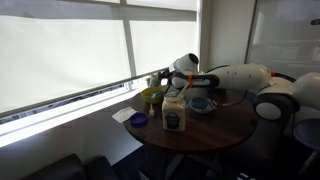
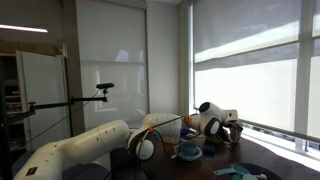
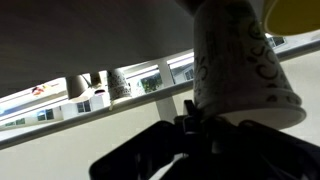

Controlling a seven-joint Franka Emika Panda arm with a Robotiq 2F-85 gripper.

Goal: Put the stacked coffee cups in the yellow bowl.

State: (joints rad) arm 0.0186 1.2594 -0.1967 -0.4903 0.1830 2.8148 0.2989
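In the wrist view the stacked coffee cups [image 3: 240,70] fill the right side, pale tan with a dark printed pattern, and my gripper [image 3: 200,128] is shut on their rim end. A patch of the yellow bowl [image 3: 296,12] shows at the top right corner, close to the cups. In an exterior view the gripper [image 1: 163,80] hangs over the far side of the round table, just above the yellow bowl [image 1: 150,96]. The cups themselves are too small to make out there. In an exterior view the gripper [image 2: 230,128] is dark and small.
A clear jar with a pale lid [image 1: 175,114] stands at the front of the wooden table [image 1: 215,132]. A blue bowl on a plate [image 1: 203,103] lies right of it, and a small dark-blue disc [image 1: 138,120] sits at the left edge. The window sill runs close behind.
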